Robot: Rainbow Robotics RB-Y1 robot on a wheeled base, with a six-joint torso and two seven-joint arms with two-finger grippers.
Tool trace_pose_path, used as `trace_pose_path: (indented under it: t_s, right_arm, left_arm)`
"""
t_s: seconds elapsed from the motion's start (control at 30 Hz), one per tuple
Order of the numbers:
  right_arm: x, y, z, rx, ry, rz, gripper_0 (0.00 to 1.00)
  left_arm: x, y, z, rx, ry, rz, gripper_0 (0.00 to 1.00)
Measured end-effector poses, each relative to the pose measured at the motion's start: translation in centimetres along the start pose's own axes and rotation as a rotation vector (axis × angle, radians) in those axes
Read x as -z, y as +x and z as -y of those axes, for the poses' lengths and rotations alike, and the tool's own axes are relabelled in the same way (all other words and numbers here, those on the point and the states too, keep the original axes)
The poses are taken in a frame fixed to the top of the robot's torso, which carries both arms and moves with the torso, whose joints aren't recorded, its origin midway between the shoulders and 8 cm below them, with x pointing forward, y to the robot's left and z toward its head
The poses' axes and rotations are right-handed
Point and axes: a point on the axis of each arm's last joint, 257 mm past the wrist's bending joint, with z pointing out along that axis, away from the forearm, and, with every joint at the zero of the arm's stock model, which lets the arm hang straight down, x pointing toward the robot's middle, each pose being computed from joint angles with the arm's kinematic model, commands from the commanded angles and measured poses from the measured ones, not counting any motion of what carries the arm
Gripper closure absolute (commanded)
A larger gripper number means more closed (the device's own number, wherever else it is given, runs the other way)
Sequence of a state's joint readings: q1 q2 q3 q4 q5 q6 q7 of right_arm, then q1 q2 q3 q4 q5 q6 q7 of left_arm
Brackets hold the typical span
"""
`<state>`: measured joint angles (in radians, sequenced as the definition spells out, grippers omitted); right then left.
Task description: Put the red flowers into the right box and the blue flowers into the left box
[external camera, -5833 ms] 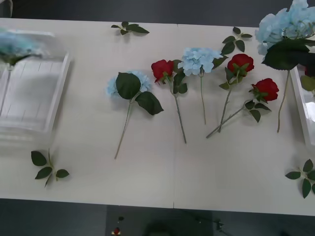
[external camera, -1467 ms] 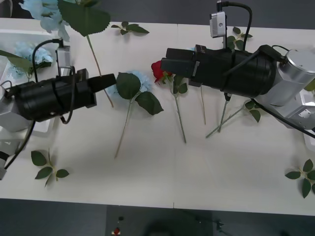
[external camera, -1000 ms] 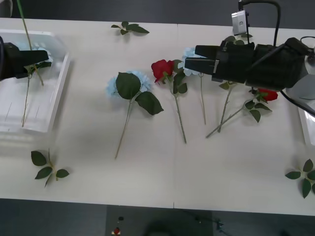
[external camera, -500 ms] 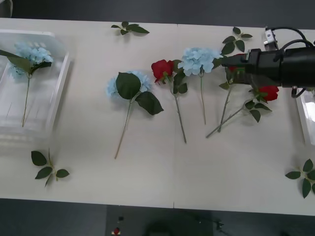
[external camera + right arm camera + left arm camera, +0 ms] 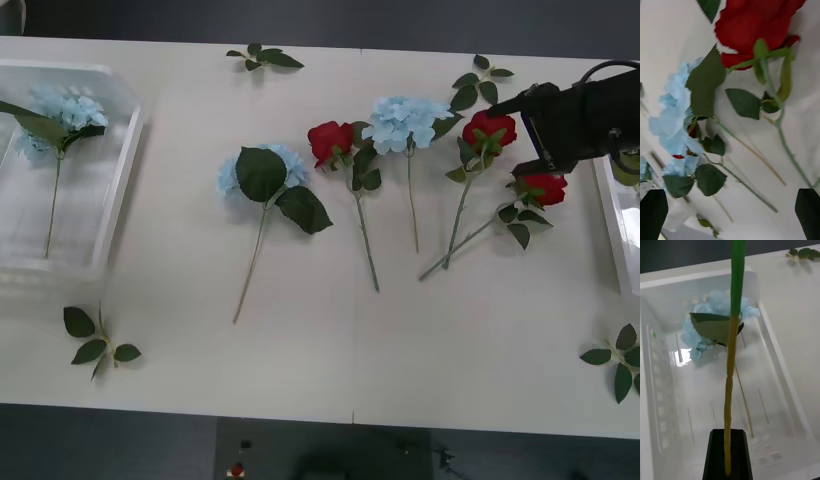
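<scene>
White desk: right gripper reaches in pointing steeply down, fingers wide, red flowers just ahead. Left gripper pinches a blue flower's stem above the left box.

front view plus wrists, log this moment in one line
left gripper: jaws shut on long green stem over white slotted plastic box | right gripper: jaws open near red artificial rose

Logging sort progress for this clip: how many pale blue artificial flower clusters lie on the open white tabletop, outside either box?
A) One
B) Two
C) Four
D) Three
B: two pale blue flower clusters lie on the table, one left of centre and one between the red roses; another already rests in the white slotted left box.
</scene>
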<state>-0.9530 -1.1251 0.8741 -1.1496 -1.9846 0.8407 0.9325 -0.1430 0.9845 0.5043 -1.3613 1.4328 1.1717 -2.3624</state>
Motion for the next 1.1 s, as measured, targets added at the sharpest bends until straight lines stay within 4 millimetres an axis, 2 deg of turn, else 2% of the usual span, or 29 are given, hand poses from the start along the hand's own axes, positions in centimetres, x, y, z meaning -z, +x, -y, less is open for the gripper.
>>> trace_pose_path:
  t_s: [0.13,0.17,0.2,0.23,0.27,0.3,0.5,0.57,0.67,0.73,0.93,1.1]
  right_arm:
    - [1.7,-1.7,4.0,-0.017,0.142,0.043,0.0]
    - [2.1,-2.1,4.6,-0.043,0.164,0.059,0.0]
    - [2.3,-2.4,5.4,-0.066,0.187,0.073,0.0]
    - [2.5,-2.8,6.2,-0.067,0.213,0.088,0.0]
    - [2.6,-3.2,7.1,-0.048,0.243,0.102,0.0]
    - [2.7,-3.4,8.1,-0.028,0.276,0.112,0.0]
    - [2.3,-3.6,12.2,0.013,0.383,0.136,0.0]
    - [1.8,-3.7,13.1,0.015,0.395,0.142,0.0]
    - [0.5,-3.8,13.8,-0.011,0.394,0.148,0.0]
    - [-0.6,-3.8,13.5,-0.025,0.376,0.153,0.0]
    - [-3.7,-3.5,11.8,-0.062,0.309,0.168,0.0]
    - [-5.2,-3.2,11.6,-0.09,0.293,0.177,0.0]
  left_arm:
    - [0.2,1.0,-0.7,-0.008,-0.025,-0.027,0.97]
    - [0.2,1.1,-0.7,-0.008,-0.025,-0.028,0.83]
    - [0.2,1.1,-0.7,-0.007,-0.025,-0.028,0.53]
    - [0.2,1.0,-0.7,-0.006,-0.023,-0.026,0.37]
    - [0.2,0.9,-0.6,-0.004,-0.02,-0.023,0.1]
    - [0.2,0.8,-0.5,-0.002,-0.016,-0.02,0.0]
    - [0.1,0.3,0.4,0.016,0.019,0.004,0.0]
    - [0.2,0.1,2.0,0.032,0.077,0.009,0.0]
    - [0.3,-0.4,6.0,0.02,0.22,0.018,0.0]
    - [-0.1,-0.8,9.0,-0.028,0.311,0.022,0.0]
    - [-3.4,-3.3,17.8,-0.198,0.495,-0.01,0.0]
    - [-6.4,-5.0,21.8,-0.288,0.53,-0.089,0.0]
